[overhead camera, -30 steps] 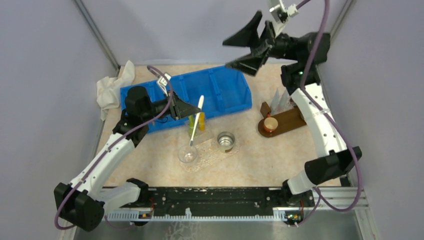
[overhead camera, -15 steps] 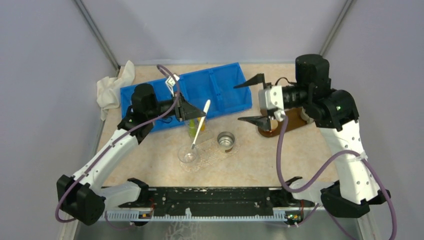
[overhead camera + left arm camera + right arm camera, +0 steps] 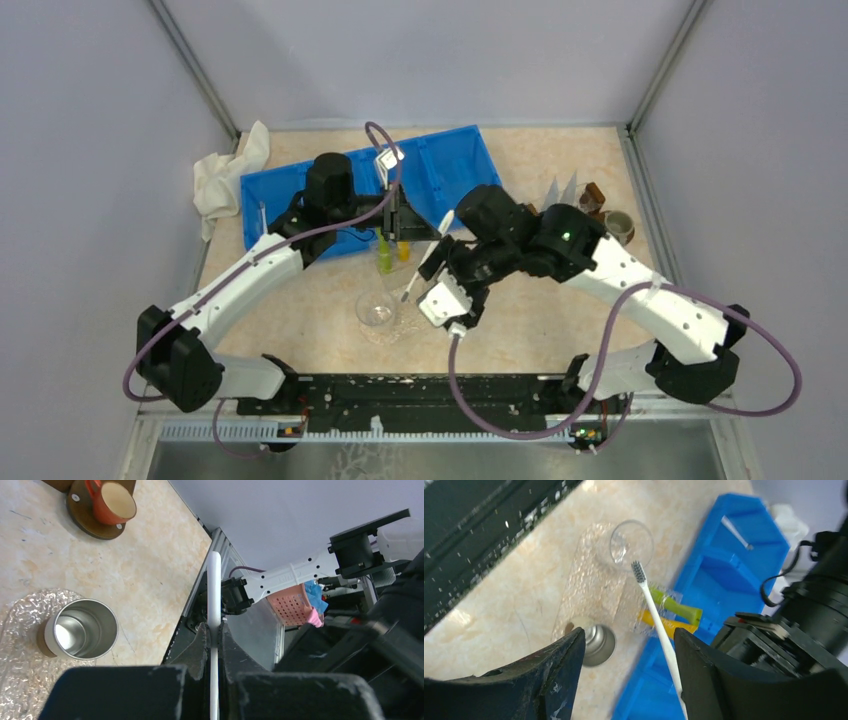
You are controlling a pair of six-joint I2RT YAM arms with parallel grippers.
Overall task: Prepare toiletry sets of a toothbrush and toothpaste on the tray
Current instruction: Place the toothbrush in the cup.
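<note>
Pinching toothbrush [image 3: 214,587]: left end effector [image 3: 213,632] | right end effector [image 3: 629,642]: jaws apart

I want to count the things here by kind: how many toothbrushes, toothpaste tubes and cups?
Toothbrushes: 2 (held toothbrush, second toothbrush in blue bin)
Toothpaste tubes: 2 (yellow tube, green tube)
Cups: 4 (clear cup, metal cup, orange mug, grey-green mug)
Total: 8

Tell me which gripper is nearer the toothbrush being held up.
Left. The left gripper is shut on the toothbrush, clamping its handle. The right gripper is open, its fingers standing either side of the shaft, not closed on it.
</note>
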